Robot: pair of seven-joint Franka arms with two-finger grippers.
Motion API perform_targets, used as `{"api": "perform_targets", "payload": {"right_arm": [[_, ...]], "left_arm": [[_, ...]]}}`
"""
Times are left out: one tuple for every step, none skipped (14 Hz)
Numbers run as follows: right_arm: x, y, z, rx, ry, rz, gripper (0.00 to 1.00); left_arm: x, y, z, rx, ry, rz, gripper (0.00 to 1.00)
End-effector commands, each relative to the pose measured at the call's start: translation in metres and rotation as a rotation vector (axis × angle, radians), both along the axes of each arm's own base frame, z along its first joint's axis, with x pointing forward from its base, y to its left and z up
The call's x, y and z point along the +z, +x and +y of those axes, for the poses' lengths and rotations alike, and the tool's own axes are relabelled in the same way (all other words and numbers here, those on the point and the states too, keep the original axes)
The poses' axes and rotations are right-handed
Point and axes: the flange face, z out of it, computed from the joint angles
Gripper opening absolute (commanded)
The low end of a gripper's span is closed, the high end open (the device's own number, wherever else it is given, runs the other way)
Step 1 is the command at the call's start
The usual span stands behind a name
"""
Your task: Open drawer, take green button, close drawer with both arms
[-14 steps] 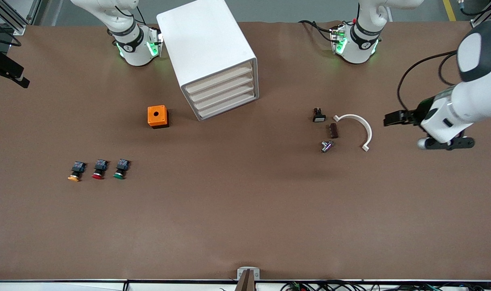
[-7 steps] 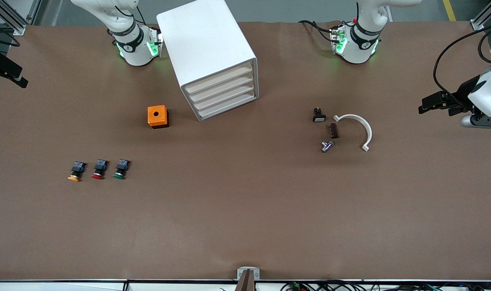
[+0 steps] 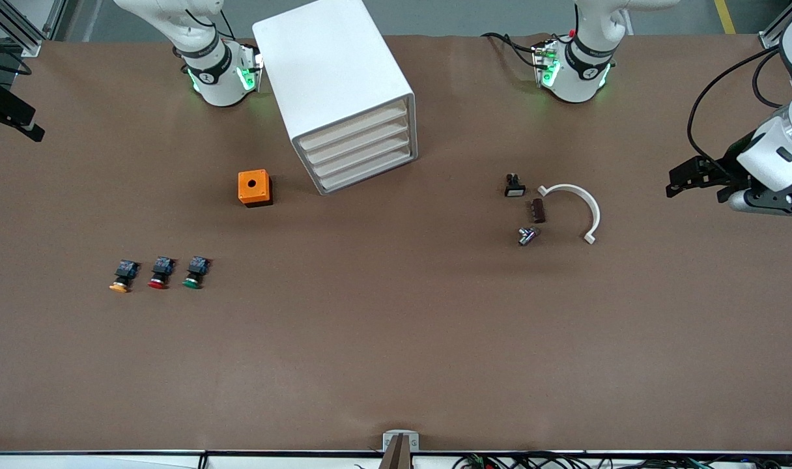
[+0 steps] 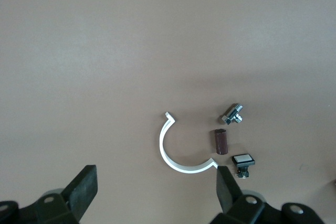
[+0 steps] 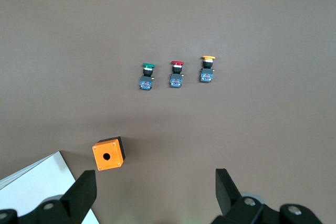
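The white cabinet [image 3: 334, 78] stands at the back of the table. All of its beige-fronted drawers [image 3: 359, 149] are shut. The green button [image 3: 193, 273] lies on the table in a row with a red one [image 3: 159, 273] and an orange-yellow one [image 3: 121, 277]. It also shows in the right wrist view [image 5: 147, 76]. My left gripper [image 3: 686, 177] is open and empty over the table at the left arm's end; the left wrist view [image 4: 156, 192] shows it wide open. My right gripper [image 5: 156, 192] is open and empty, high over the table, at the left edge of the front view.
An orange box [image 3: 254, 187] with a hole sits beside the cabinet, nearer the front camera. A white arc [image 3: 581, 205], a brown block [image 3: 538, 210], a chrome fitting [image 3: 527, 235] and a white-capped switch [image 3: 514, 186] lie toward the left arm's end.
My left arm swung away from the small parts toward its end of the table, then eased back a little. Nothing on the table moved.
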Motion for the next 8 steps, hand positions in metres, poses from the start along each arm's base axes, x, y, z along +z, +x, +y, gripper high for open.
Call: {"api": "perform_targets", "payload": {"right_arm": [[0.006, -0.006, -0.003, 0.005, -0.012, -0.004, 1.00], [0.006, -0.006, -0.003, 0.004, -0.012, -0.002, 1.00], [0.006, -0.006, -0.003, 0.004, -0.011, -0.001, 1.00], [0.006, -0.006, -0.003, 0.005, -0.012, -0.001, 1.00], [0.006, -0.006, -0.003, 0.005, -0.012, -0.001, 1.00], [0.005, -0.007, -0.003, 0.004, -0.011, 0.001, 1.00], [0.005, -0.007, -0.004, 0.003, -0.013, 0.001, 1.00], [0.005, -0.007, -0.004, 0.003, -0.014, 0.001, 1.00]], "left_arm": [[0.005, 0.016, -0.002, 0.026, 0.023, -0.020, 1.00], [0.007, 0.019, -0.007, 0.019, 0.022, -0.026, 1.00], [0.008, 0.021, -0.008, 0.016, 0.021, -0.027, 1.00], [0.011, 0.022, -0.010, 0.011, 0.021, -0.035, 1.00], [0.012, 0.023, -0.010, 0.013, 0.022, -0.038, 1.00], [0.015, 0.024, -0.011, 0.011, 0.020, -0.043, 1.00], [0.017, 0.024, -0.013, 0.011, 0.020, -0.047, 1.00], [0.019, 0.024, -0.017, 0.025, 0.019, -0.051, 1.00]]}}
